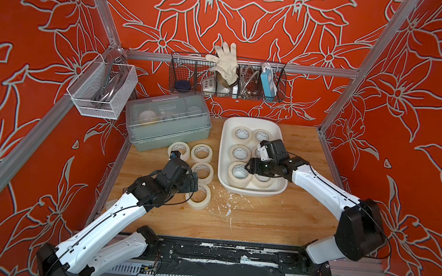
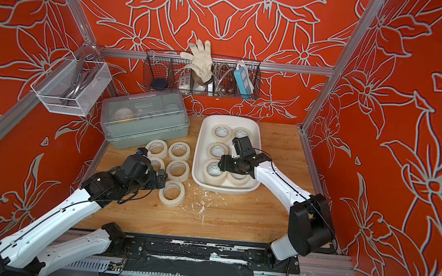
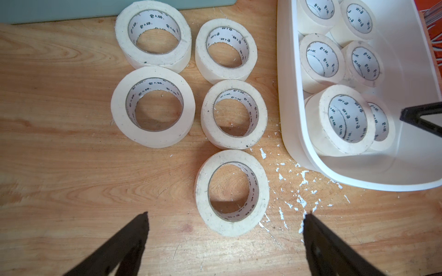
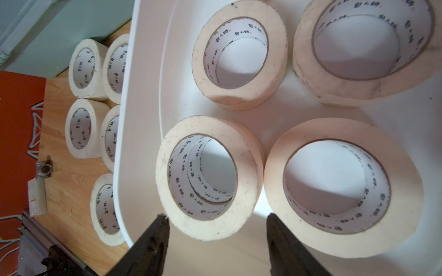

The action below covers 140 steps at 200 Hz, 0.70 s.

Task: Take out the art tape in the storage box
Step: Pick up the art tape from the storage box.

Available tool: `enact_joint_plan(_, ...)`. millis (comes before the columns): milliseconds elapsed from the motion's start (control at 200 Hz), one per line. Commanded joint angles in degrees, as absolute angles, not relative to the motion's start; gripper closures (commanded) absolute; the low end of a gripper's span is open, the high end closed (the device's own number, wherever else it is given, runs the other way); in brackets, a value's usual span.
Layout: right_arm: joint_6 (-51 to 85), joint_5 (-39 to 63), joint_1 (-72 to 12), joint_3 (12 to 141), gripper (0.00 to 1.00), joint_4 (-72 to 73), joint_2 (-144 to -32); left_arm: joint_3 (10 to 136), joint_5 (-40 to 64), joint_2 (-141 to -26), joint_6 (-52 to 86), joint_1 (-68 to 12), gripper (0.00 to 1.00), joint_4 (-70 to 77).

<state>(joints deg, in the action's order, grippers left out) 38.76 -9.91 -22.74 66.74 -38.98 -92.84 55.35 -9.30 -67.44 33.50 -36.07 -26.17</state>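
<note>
Since art tape [image 4: 162,172] seems light, stiff: pinch across outer sides. Right gripper [image 4: 216,215] apart, flanking it inside storage box [image 4: 143,107]; left gripper [image 3: 226,215] spread, empty.

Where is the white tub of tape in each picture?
In a top view: the storage box sits at the back, right of the middle.
In a top view: the box at the back, nearer the middle.
Left wrist: only one end shows, next to the loose tape rolls.
Right wrist: its white inside fills most of the picture.
Shared landmark: those loose rolls lying just outside it.
</note>
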Motion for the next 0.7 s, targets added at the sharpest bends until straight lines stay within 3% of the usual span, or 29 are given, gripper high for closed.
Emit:
enact_joint_plan(0,35.58,-13.42,-22.76,68.9,0.83,-42.25,-89.0,57.74,-9.67,-68.16,33.57,-36.51,0.02,-28.28)
enact_joint_plan(385,33.24,-12.27,-22.8,68.94,1.0,-43.83,-81.6,60.13,-9.08,-68.54,32.63,-36.91,0.02,-29.7)
enact_joint_plan(696,25.94,-6.07,-24.24,70.21,1.0,-46.28,-76.74,72.84,-7.35,-74.05,24.81,-41.29,0.02,-36.11)
